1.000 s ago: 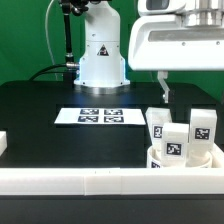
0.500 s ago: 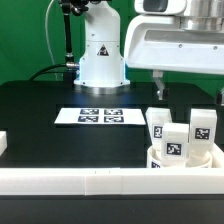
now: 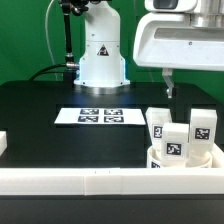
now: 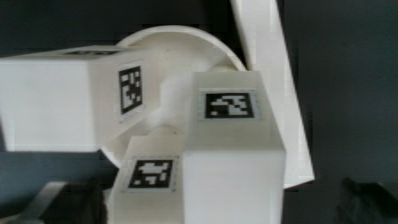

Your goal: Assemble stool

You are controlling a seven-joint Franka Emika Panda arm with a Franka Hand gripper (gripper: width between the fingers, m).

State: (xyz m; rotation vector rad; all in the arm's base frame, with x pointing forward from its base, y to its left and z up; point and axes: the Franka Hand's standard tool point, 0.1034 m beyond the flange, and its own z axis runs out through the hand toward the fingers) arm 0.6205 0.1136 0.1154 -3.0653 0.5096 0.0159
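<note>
The stool's round white seat point(image 3: 186, 160) lies at the exterior view's right, against the front rail. Three blocky tagged legs stand upright on it: one at the left point(image 3: 158, 124), one at the right point(image 3: 203, 126), one in front point(image 3: 175, 143). My gripper point(image 3: 197, 92) hangs above them, open and empty, with one finger point(image 3: 168, 86) showing above the left leg and the other past the frame edge. The wrist view shows the seat point(image 4: 169, 45) and the legs point(image 4: 71, 95) point(image 4: 231, 105) point(image 4: 187, 180) close below, with the jaws wide apart either side of the nearest leg.
The marker board point(image 3: 100, 116) lies mid-table. A long white rail point(image 3: 90, 182) runs along the front edge, with a short white piece point(image 3: 3, 144) at the exterior view's left. The arm's base point(image 3: 100, 55) stands at the back. A white rail point(image 4: 262, 30) crosses the wrist view.
My gripper has moved toward the exterior view's right. The seat and legs have not moved.
</note>
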